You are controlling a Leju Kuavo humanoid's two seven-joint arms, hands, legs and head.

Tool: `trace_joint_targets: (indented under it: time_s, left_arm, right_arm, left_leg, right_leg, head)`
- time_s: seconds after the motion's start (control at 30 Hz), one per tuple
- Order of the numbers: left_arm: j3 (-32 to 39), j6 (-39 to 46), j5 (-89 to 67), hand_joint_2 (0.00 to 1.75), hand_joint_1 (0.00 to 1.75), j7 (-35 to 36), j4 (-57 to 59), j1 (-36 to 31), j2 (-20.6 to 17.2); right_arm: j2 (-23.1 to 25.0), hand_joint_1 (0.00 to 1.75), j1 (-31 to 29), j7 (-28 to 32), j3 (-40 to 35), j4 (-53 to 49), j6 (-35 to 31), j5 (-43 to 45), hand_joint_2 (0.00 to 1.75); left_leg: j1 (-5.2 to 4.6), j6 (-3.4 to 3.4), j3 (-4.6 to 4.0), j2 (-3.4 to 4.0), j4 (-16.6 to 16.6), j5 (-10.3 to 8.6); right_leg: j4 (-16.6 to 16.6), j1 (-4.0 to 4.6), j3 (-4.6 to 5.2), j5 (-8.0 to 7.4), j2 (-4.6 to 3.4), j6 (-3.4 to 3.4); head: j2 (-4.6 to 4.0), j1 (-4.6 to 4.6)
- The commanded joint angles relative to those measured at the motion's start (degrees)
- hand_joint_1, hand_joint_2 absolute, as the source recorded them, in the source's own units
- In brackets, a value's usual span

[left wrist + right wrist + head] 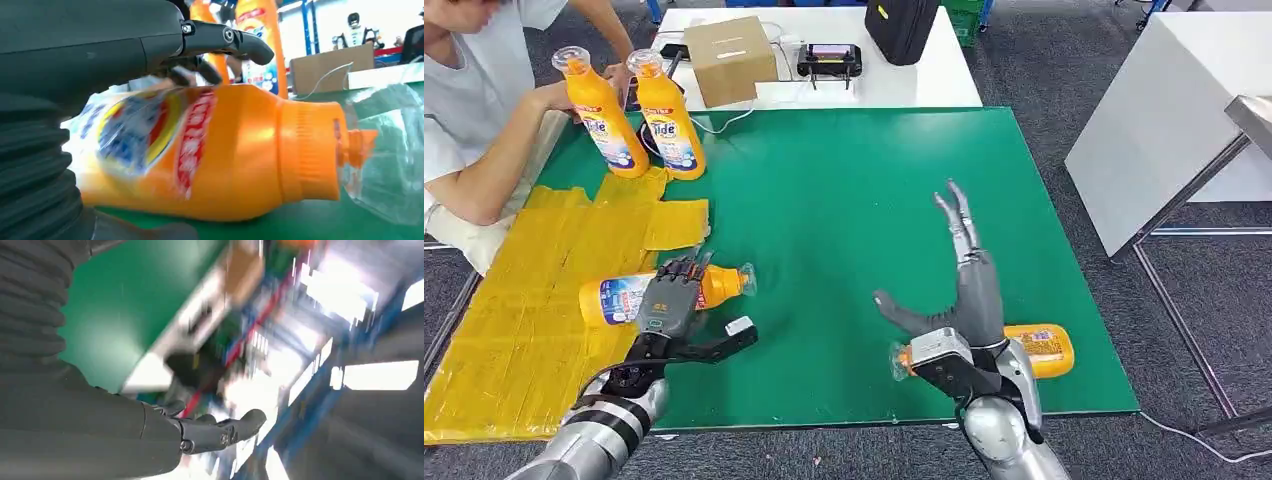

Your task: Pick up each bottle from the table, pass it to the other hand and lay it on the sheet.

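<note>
A humanoid robot works midway through a bottle-sorting job at a green table [864, 180], its left hand [669, 297] draped over an orange detergent bottle [714, 287] that lies on its side right at the edge of the yellow sheet [524, 300], label end over the sheet and clear-capped neck still over the green. The fingers curl across the bottle's body with the thumb out to the side; the left wrist view shows fingers [225, 42] arched over the top of the bottle [215, 150], not gripping it. By the look of it this bottle is at the laying-down step, with the hand already open to let go. The right hand [959, 290] is stretched flat and wide, fingers apart and empty, raised over the green surface. Just behind its wrist a second bottle [1039, 350] lies on its side near the table's front edge, apparently next in line for pickup and handover. At the far left corner a person [484, 110] sits behind two upright bottles [639, 115] beside the sheet, so at least three bottles seem left to handle. Beyond the green mat, a white table carries a cardboard box [729, 60], a black handheld controller [829, 58] and a dark bag [902, 25], all well clear of the work. The person's arms near the sheet's far end look like the main thing to avoid.
</note>
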State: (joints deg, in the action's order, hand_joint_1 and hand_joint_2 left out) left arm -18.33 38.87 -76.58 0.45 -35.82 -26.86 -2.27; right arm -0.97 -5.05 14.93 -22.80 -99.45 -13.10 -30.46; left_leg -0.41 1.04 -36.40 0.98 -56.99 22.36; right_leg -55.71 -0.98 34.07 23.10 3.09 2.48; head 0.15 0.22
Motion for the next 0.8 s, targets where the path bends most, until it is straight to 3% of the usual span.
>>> trace_joint_targets:
  time_s: [0.03,0.13,0.17,0.23,0.37,0.43,0.47,0.5,0.6,0.73,0.8]
  left_arm:
    - [11.39,1.13,9.13,1.75,0.00,-9.05,-3.98,3.61,0.92]
    - [15.53,1.13,10.50,1.75,0.00,-12.50,-8.76,5.01,2.10]
    - [17.61,1.13,14.76,1.75,0.00,-17.07,-9.77,5.36,2.84]
    - [17.94,1.13,21.94,1.75,0.00,-22.24,-11.87,6.17,2.96]
    - [16.72,-2.07,34.82,1.75,0.00,-26.10,-27.09,12.06,2.82]
    - [16.53,-10.85,43.57,1.75,0.00,-26.61,-33.84,15.07,2.75]
    - [15.85,-22.63,52.33,1.75,0.00,-26.76,-36.92,16.73,1.98]
    - [15.70,-25.60,53.99,1.75,0.00,-27.10,-38.88,18.27,1.52]
    - [15.31,-27.69,54.16,1.75,0.00,-27.89,-39.91,19.54,1.27]
    - [13.77,-34.80,58.94,1.75,0.00,-29.37,-46.37,23.18,1.74]
    - [13.39,-37.04,61.30,1.75,0.00,-28.84,-49.24,24.57,2.19]
  right_arm:
    - [-10.29,0.00,-2.63,2.50,-7.24,7.70,8.30,-1.84,1.75]
    - [-12.88,0.00,-3.04,3.10,-8.87,8.38,9.64,-4.77,1.75]
    - [-14.03,0.00,-2.75,3.42,-9.13,8.75,9.98,-5.18,1.75]
    - [-16.18,0.00,-2.36,3.46,-9.52,9.32,9.79,-7.26,1.75]
    - [-22.15,0.00,-0.58,1.70,-10.10,8.91,7.68,-16.42,1.75]
    - [-24.67,0.00,1.43,0.15,-8.69,8.52,7.39,-18.71,1.75]
    - [-25.02,0.00,2.46,-1.04,-7.31,8.69,7.04,-20.27,1.75]
    - [-25.42,0.00,3.02,-1.51,-6.19,9.14,7.01,-20.63,1.75]
    - [-24.94,0.00,3.48,-2.71,-4.50,9.77,6.99,-22.01,1.75]
    - [-21.25,0.00,3.02,-11.15,1.32,16.34,8.28,-23.17,1.75]
    - [-18.65,0.00,2.42,-15.50,3.82,20.12,5.37,-26.75,1.75]
  left_leg:
    - [0.13,-0.09,0.33,0.07,0.04,0.17]
    - [0.14,-0.09,0.24,0.05,-0.04,0.19]
    - [0.12,-0.06,0.10,0.06,-0.02,0.12]
    - [0.12,-0.07,0.18,0.03,-0.03,0.18]
    - [0.10,-0.05,0.02,-0.01,-0.05,0.16]
    - [0.11,-0.06,0.08,-0.04,-0.10,0.23]
    - [0.09,-0.01,-0.02,-0.07,-0.05,0.18]
    - [0.06,0.01,-0.07,-0.05,-0.03,0.14]
    - [0.05,0.04,0.04,0.02,-0.04,0.26]
    - [0.07,-0.02,0.13,0.07,-0.03,0.35]
    - [0.05,0.01,-0.06,0.05,0.00,0.26]
  right_leg:
    - [0.17,0.09,-0.36,0.08,-0.37,-0.11]
    - [0.09,0.09,-0.24,0.11,-0.32,-0.10]
    - [0.10,0.09,-0.11,0.05,-0.26,-0.08]
    - [0.11,0.08,-0.19,0.10,-0.29,-0.09]
    - [0.09,0.07,-0.06,0.09,-0.20,-0.06]
    - [0.07,0.07,-0.13,0.15,-0.24,-0.08]
    - [0.10,0.06,-0.01,0.10,-0.13,-0.05]
    - [0.11,0.04,0.05,0.08,-0.09,-0.04]
    - [0.10,0.02,-0.06,0.19,-0.23,0.05]
    - [0.12,0.04,-0.13,0.23,-0.36,0.02]
    - [0.14,0.04,0.05,0.12,-0.22,0.06]
  head:
    - [0.00,0.02]
    - [0.00,0.02]
    - [0.00,0.02]
    - [0.00,0.00]
    - [0.00,0.02]
    - [0.00,0.00]
    - [0.00,0.02]
    - [0.00,0.00]
    - [0.00,0.02]
    - [0.00,0.00]
    - [0.00,0.00]
